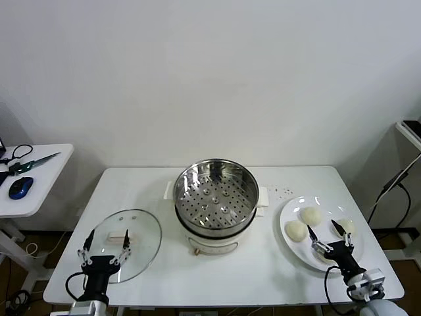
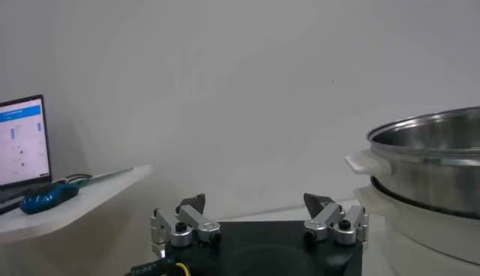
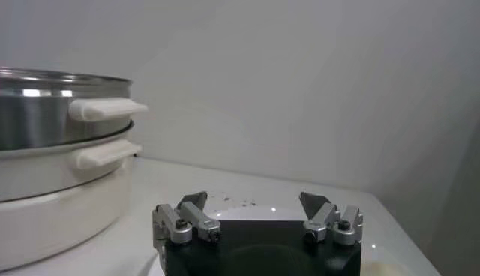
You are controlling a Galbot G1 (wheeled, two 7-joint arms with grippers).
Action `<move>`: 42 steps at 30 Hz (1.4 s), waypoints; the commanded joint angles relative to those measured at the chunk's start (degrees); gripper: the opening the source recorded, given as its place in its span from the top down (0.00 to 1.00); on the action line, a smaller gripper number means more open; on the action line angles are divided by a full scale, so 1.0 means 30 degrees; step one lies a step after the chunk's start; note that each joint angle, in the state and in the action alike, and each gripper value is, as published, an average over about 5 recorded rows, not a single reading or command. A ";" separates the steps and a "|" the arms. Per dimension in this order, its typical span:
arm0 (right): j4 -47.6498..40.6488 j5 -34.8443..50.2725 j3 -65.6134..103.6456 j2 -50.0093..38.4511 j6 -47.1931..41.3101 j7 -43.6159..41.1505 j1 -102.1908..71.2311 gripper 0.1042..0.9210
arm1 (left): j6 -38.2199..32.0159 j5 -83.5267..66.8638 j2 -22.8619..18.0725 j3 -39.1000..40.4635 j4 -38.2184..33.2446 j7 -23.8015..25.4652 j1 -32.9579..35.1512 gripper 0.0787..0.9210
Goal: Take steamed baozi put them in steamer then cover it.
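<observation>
On the flat white plate [image 1: 289, 212], small cream-white domed baozi [image 1: 310, 215] lie around the right gripper [image 1: 325, 232], its fingers spread wide, grasping nothing.

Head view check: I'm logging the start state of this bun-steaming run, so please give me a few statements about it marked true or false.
1. The steamer has no buns in it. True.
2. The glass lid sits on the steamer. False: it lies flat on the table, on the robot's left of the steamer.
3. The buns are on a white plate on the robot's right. True.
4. The right claw is shut on a bun. False: it is open, above the plate.
5. The left claw is open over the lid. True.
</observation>
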 commanded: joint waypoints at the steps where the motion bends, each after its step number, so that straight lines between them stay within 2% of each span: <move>1: -0.0007 -0.0347 0.0057 -0.0189 -0.0284 -0.0469 0.0367 0.12 | -0.0007 0.0059 -0.0006 0.0018 -0.0010 -0.0053 0.0043 0.12; 4: -0.0561 -0.2062 0.0096 -0.1513 -0.1445 -0.2413 0.1653 0.12 | -0.0060 0.0070 0.0035 0.0047 -0.0043 -0.0196 0.0007 0.12; 8: -0.2156 -0.3930 -0.0703 -0.4679 -0.2835 -0.6816 0.3922 0.12 | -0.0226 0.0019 0.0054 0.0089 -0.0133 -0.0624 -0.0114 0.12; 14: -0.4882 -0.6855 -0.3324 -0.9088 -0.2948 -1.3351 0.8030 0.12 | -0.0394 -0.0101 0.0196 0.0094 -0.0158 -0.0753 0.0015 0.12; 17: -0.5957 -0.8328 -0.5855 -1.0433 -0.2695 -1.5488 1.0874 0.12 | -0.0445 -0.0228 0.0318 0.0092 0.0001 -0.0786 0.0046 0.12; 23: -0.8664 -1.0941 -1.3575 -1.1336 -0.1524 -1.7172 1.8326 0.12 | -0.0422 -0.0493 0.0456 0.0037 0.0141 -0.0839 0.0019 0.12; 30: -1.1452 -1.1069 -2.3027 -1.0292 -0.0988 -1.7730 2.6644 0.12 | -0.0354 -0.0602 0.0545 -0.0034 0.0319 -0.0845 -0.0048 0.12; 35: -1.2547 -1.0766 -2.5997 -0.8872 -0.1118 -1.7791 2.8528 0.12 | -0.0294 -0.0601 0.0519 -0.0034 0.0423 -0.0850 -0.0126 0.12; 42: -1.3802 -1.0851 -2.6712 -0.7145 -0.1280 -1.7739 2.8539 0.12 | -0.0171 -0.0591 0.0579 -0.0122 0.0599 -0.0847 -0.0301 0.12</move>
